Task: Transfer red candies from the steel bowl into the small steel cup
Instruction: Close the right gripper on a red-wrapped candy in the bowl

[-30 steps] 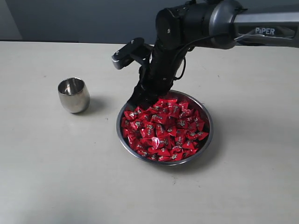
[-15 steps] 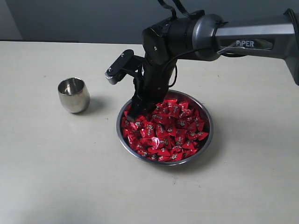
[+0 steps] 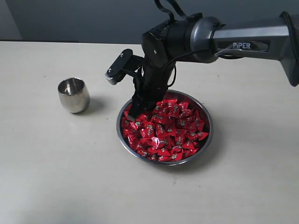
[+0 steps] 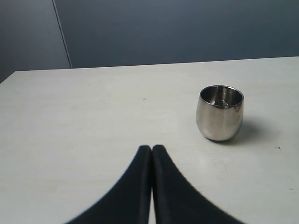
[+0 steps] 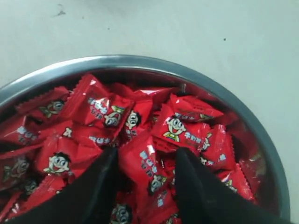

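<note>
Steel gleams at the middle of the pale table (image 3: 56, 186), and everything here is placed off the steel bowl (image 3: 207, 139). The big dark right arm (image 3: 205, 35) reaches in from beyond the bowl and bends steeply down over its rim, on the side that faces the cup. The bowl itself is wide and shallow, heaped nearly to the brim with the red candies (image 3: 170, 130), a full, glossy pile with no obvious dent in it. Well apart from the bowl stands the small steel cup (image 3: 73, 95), upright on the bare tabletop, and no red shows in its mouth from either view that catches it, so by the look of things the transfer has hardly begun, with the whole heap left to carry over. Now the right gripper (image 3: 134, 111): its tips are close above the sweets just inside the bowl's rim, jaws spread apart, poised over one wrapped candy (image 5: 145, 170) without having closed on it. The pick looks set up but not made. Far from the bowl, out past the cup, the left gripper (image 4: 152, 149) is held well above the table with its fingers pressed together on nothing, taking no part in this.
</note>
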Available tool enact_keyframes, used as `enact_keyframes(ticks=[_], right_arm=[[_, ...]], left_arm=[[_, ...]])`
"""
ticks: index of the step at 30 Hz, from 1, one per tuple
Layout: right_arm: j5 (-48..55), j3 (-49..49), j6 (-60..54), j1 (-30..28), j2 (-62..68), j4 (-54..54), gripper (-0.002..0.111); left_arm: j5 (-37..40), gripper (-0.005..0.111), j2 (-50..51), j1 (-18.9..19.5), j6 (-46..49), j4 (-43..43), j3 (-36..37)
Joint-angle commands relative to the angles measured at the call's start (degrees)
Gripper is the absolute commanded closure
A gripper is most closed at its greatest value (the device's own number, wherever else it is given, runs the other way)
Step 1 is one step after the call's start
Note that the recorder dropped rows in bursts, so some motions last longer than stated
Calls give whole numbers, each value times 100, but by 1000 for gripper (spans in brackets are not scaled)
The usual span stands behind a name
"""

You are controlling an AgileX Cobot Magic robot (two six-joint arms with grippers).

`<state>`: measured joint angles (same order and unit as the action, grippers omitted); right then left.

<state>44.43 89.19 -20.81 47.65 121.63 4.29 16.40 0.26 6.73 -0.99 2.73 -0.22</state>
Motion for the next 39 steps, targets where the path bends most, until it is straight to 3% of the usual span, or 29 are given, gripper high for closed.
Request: enact_keyframes(ticks=[1,29,31,35,39], right_arm=[[13,21,-15,-26,188,174,69],[20,21,-5,-26,384,279,69],[20,21,-5,-26,384,277,77],[-2,21,-5,-26,384,277,109],[-19,21,12,-26,384,300,108]], left_arm=[[-9,106,-26,3,-13,-13,22],[-9,106,-26,3,-13,-13,22],[-9,106,-26,3,-13,-13,22],[-9,106,-26,3,-13,-13,22],[-9,106,-26,3,-13,-13,22]])
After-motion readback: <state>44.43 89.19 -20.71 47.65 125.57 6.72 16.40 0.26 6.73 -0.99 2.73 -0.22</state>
